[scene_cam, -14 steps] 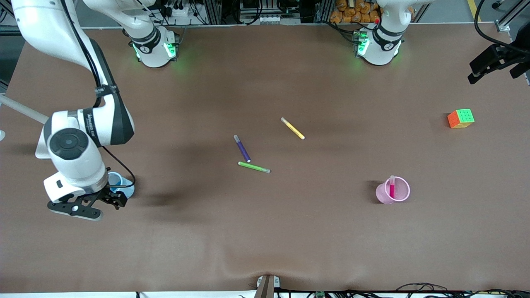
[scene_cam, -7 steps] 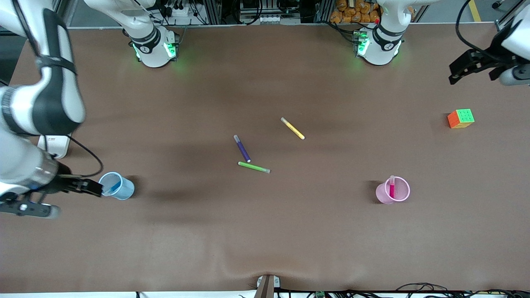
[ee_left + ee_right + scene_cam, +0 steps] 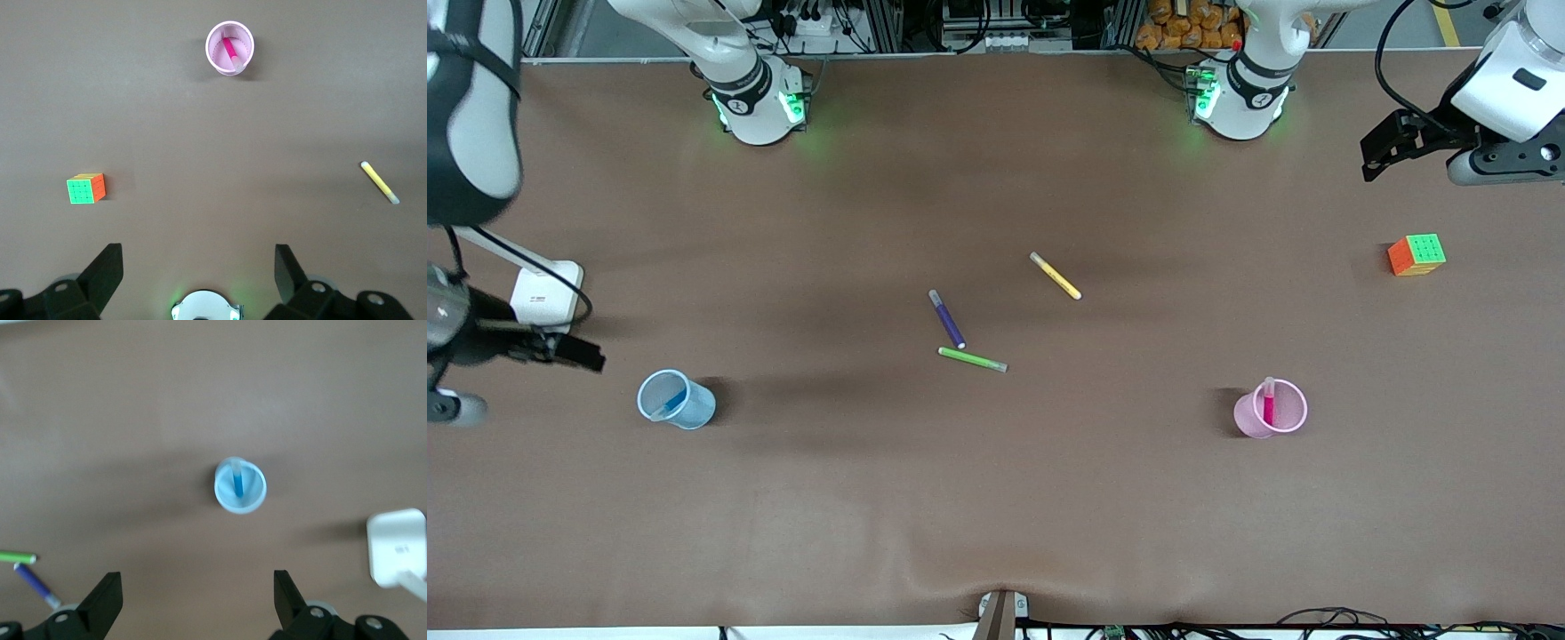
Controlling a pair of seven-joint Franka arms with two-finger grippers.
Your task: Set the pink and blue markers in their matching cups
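Both grippers hang in the air with jaws spread wide and nothing between them. The right gripper [image 3: 560,351], at the right arm's end of the brown cloth-covered desk [image 3: 996,498], is up beside the small translucent light-blue plastic cup [image 3: 677,399]; its wrist view looks straight down into that cup. The left gripper [image 3: 1392,147] is high over the left arm's end of the desk, near the multicoloured puzzle cube [image 3: 1416,254].

The slim bright-blue felt-tip marker [image 3: 237,483] stands tilted inside the blue cup, leaning on the wall. The slim magenta-pink felt-tip marker with a pale end [image 3: 1268,402] leans likewise inside the small translucent pale-pink plastic cup [image 3: 1272,411], its pale tip showing just above the rim. Judged from this layout, both placements are done and the left arm waits clear of its cup while the right arm is still moving up and away from its own.

Handling, as a judgement: the markers are light, stiff and smooth-barrelled, so they would roll on the desk; a pinch across mid-barrel suits a lying marker, the projecting upper end a standing one. The cups look thin, light and easily tipped or squashed, so they are best left untouched or gripped gently across the rim.

Between the cups, at mid-desk, lie a dark purple pen [image 3: 947,318], a green pen [image 3: 972,359] close by its lower end, and a yellow pen [image 3: 1056,276] apart from them, farther from the front camera.
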